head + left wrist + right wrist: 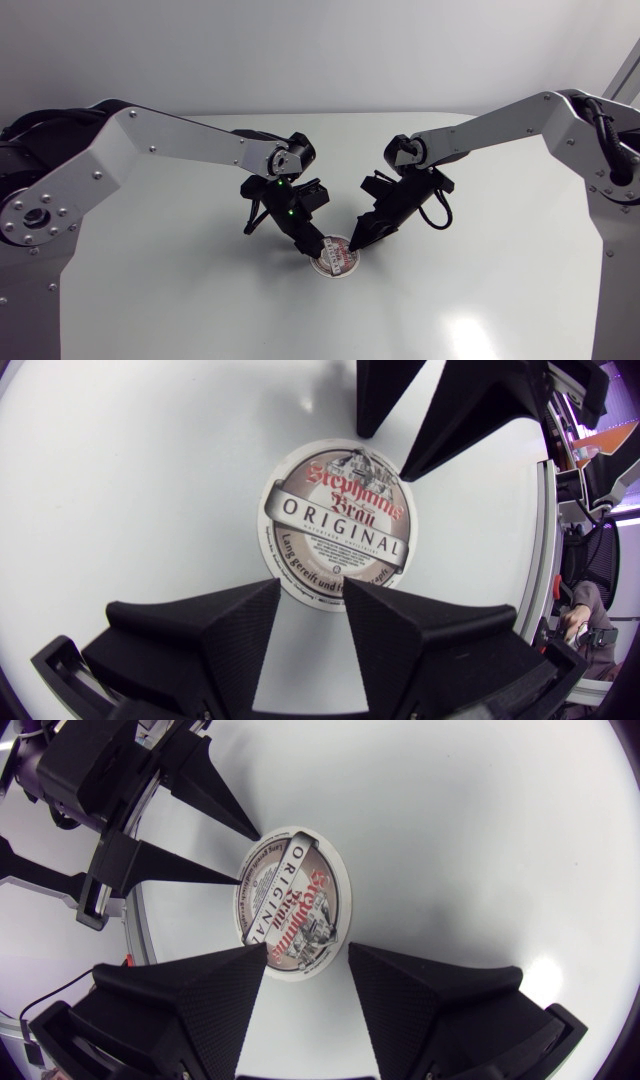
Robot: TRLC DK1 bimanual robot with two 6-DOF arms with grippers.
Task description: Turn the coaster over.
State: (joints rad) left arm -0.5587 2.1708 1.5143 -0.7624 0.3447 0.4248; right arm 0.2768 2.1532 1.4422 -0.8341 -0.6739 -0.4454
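Note:
A round coaster (334,258) lies flat on the white table with its printed face up, red and black lettering showing (335,525). My left gripper (312,248) stands open, its two fingertips at the coaster's left rim with a gap between them (308,598). My right gripper (357,243) is open too, tips down at the opposite rim (306,952). In the right wrist view the coaster (295,905) sits just ahead of the right fingers, with the left gripper's pointed fingers (215,795) at its far side. Neither gripper holds it.
The white table (480,290) spreads out on all sides of the coaster. Both arms come in from the sides and meet near the middle, their grippers only the coaster's width apart.

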